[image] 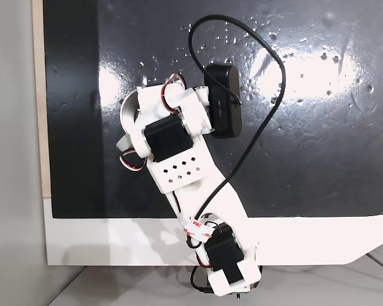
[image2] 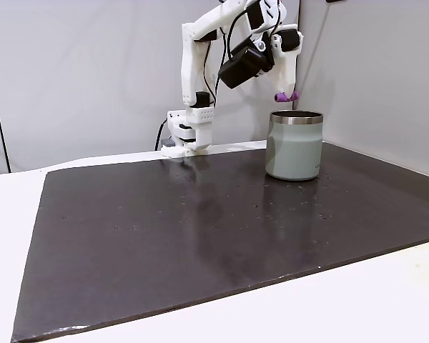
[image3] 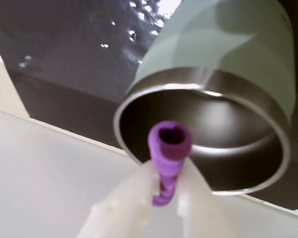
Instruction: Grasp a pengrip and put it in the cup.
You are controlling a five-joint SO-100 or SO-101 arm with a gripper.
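Since the pick-up part was clearly done, we only had the drop left. Our hand (image2: 289,95) was pinching the purple pengrip (image3: 169,141), holding it in the air just over the rim of the cup (image2: 294,146) on the dark surface (image2: 200,236). Nothing was inside yet as far as we saw.

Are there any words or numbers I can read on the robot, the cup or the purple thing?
Only "3M" can be read. The red and white tape on the arm's cable says "3M", and the black camera box bears marks too small to read. The cup and the pengrip show no writing.
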